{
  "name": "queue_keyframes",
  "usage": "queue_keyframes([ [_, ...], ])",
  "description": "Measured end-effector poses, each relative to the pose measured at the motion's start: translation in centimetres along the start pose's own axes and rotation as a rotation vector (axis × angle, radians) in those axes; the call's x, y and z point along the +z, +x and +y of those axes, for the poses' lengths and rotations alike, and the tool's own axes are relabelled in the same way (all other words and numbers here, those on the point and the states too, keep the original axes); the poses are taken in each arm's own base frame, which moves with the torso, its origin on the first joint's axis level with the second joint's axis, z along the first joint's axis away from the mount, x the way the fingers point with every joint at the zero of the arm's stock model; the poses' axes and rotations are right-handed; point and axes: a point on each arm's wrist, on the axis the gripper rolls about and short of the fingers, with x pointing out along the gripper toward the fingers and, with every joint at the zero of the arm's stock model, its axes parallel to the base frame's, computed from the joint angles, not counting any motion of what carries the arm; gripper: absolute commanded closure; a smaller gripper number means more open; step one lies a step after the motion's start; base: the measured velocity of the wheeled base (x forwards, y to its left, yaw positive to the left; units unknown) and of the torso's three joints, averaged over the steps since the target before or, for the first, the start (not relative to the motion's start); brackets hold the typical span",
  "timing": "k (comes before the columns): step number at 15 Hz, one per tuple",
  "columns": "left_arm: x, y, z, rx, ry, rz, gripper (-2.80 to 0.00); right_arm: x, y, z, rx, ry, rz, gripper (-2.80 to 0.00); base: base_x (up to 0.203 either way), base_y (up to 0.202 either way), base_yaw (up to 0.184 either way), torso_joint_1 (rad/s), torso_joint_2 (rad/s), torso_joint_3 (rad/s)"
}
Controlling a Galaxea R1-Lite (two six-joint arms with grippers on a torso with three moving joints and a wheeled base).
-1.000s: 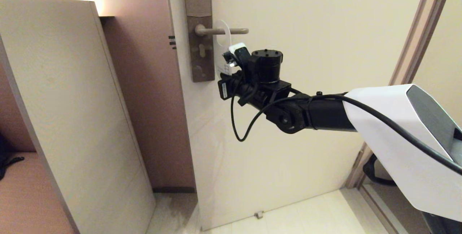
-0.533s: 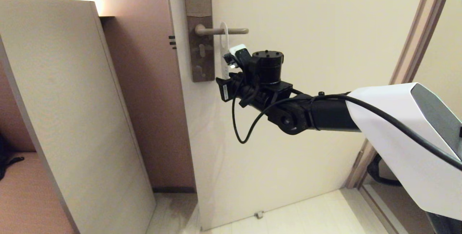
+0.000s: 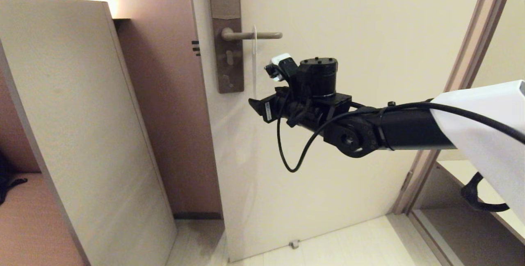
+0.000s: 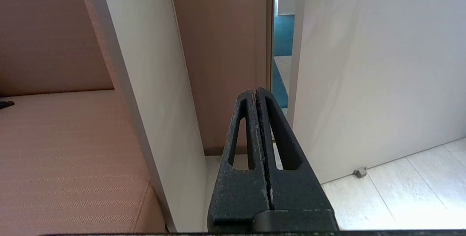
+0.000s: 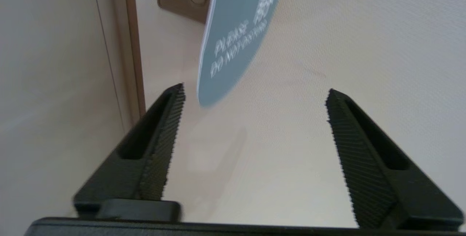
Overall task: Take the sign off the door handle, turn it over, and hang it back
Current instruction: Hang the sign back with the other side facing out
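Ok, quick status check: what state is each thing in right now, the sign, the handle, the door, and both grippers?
sign: hanging on the door handle, edge-on to the head camera, free of both grippers
door handle: level, sign looped over it
door: ajar
right gripper: open, empty, just below the sign
left gripper: shut, empty, parked low, away from the door handle

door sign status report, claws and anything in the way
Right claw open, clear of door sign. Sign hangs on door handle. Left claw shut, parked. Nothing blocking.
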Motion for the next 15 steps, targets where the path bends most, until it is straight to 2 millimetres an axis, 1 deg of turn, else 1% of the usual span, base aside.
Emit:
queue_keyframes([
  [3, 0.0, 0.0, 0.0, 0.001, 0.0, 0.0, 0.0, 1.0, -1.6, -1.5, -0.016, 0.006, 0.029, -2.8, 0.0, 0.0, 0.0, 0.0, 0.0, 0.0],
  [7, 0.0, 0.0, 0.0, 0.0, 0.0, 0.0, 0.0, 1.6, -2.3, -3.2, -0.051, 0.012, 0.026, -2.8, 0.0, 0.0, 0.0, 0.0, 0.0, 0.0],
  [15, 0.0, 0.0, 0.0, 0.0, 0.0, 0.0, 0.0, 1.9, -2.6, -4.0, -0.069, 0.014, 0.019, -2.8, 0.0, 0.0, 0.0, 0.0, 0.0, 0.0],
])
